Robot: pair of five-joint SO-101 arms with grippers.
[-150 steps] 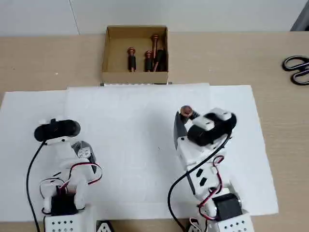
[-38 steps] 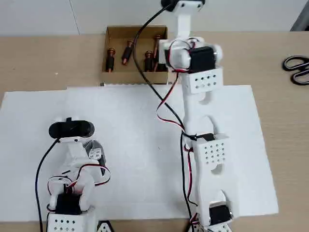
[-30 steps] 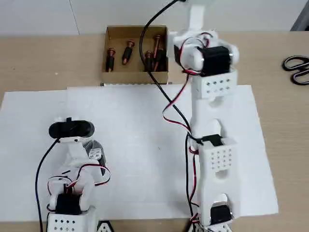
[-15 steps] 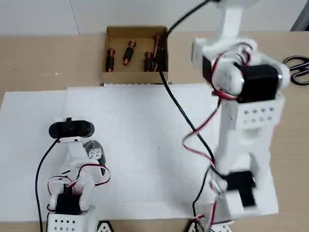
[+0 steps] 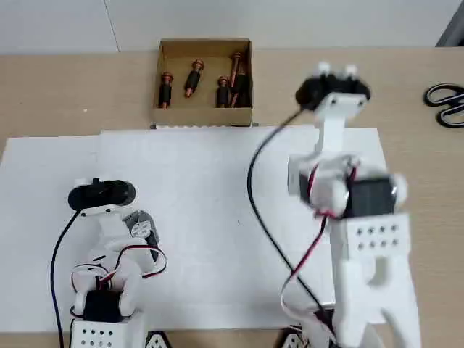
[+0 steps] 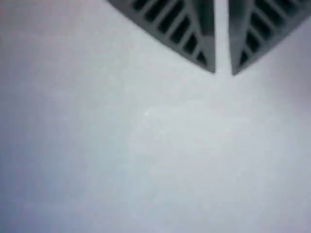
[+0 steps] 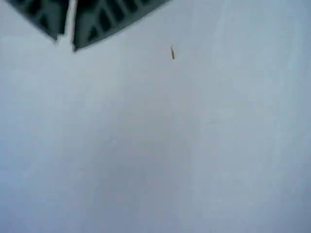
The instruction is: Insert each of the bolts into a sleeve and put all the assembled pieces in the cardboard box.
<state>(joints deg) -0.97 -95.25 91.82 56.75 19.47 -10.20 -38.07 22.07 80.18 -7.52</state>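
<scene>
The left arm [image 5: 109,239] is seen folded low at the near left corner of the white sheet [image 5: 203,188], with its wrist camera turned downward. In the left wrist view the left gripper [image 6: 222,73] is found just above the sheet. Its two dark ribbed fingers [image 6: 184,29] are brought together to a thin slit, and nothing is held between them.

The right arm [image 5: 362,239] is stood up tall over the right side of the sheet. Its upper link is bent toward the far edge, and its black wrist camera [image 5: 333,90] is carried near that edge. In the right wrist view the right gripper [image 7: 65,42] is likewise shown with its fingers [image 7: 107,14] closed to a narrow gap and nothing gripped. A small dark speck [image 7: 172,53] is seen on the sheet near them.

The cardboard box [image 5: 205,116] is set on the tabletop [image 5: 72,87] just beyond the far edge of the sheet, well apart from both grippers. Five assembled pieces [image 5: 193,78] are laid inside it. Each is made up of a copper-coloured bolt [image 5: 234,61] pushed through a black sleeve [image 5: 166,96]. The two pieces nearest the right wall are seen to overlap. A pair of scissors [image 5: 444,101] is left at the right edge of the tabletop
</scene>
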